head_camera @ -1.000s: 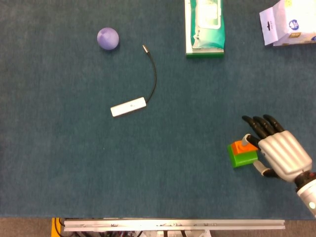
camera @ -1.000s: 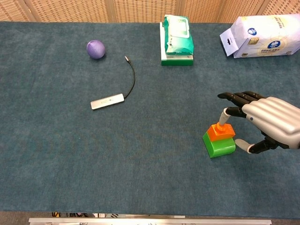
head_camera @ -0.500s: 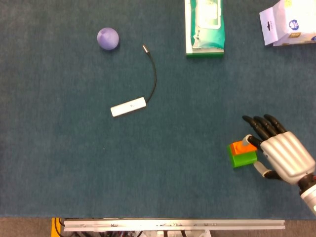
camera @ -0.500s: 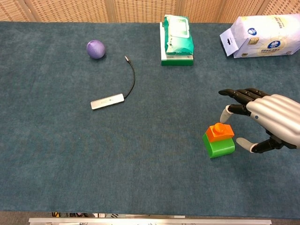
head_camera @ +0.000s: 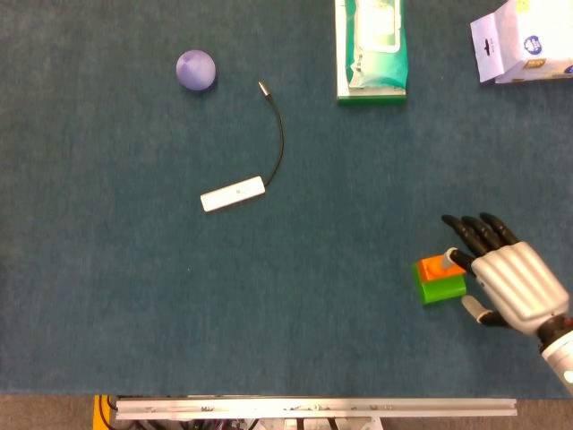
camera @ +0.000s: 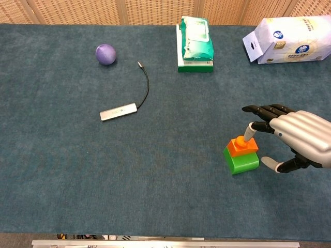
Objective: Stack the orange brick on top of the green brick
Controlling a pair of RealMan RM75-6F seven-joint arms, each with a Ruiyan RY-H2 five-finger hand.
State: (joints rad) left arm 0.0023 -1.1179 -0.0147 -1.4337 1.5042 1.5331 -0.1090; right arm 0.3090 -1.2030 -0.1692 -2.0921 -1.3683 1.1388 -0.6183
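The orange brick (head_camera: 434,266) (camera: 242,146) sits on top of the green brick (head_camera: 442,288) (camera: 242,161) at the table's front right. My right hand (head_camera: 512,284) (camera: 301,140) hovers just to the right of the stack with its fingers spread. One fingertip (camera: 250,131) is at the orange brick's upper right edge, and I cannot tell if it touches. The thumb (camera: 270,163) lies clear of the green brick's right side. The hand grips nothing. Neither view shows my left hand.
A purple ball (head_camera: 195,69) (camera: 105,53) lies at the back left. A white USB hub (head_camera: 233,193) (camera: 119,111) with a black cable is left of centre. A green wipes pack (head_camera: 370,45) (camera: 195,44) and a white bag (head_camera: 524,40) (camera: 289,39) lie along the back.
My right hand has drifted slightly right and toward the front, and its fingertip is still at the orange brick's top. Both bricks stay stacked and still.
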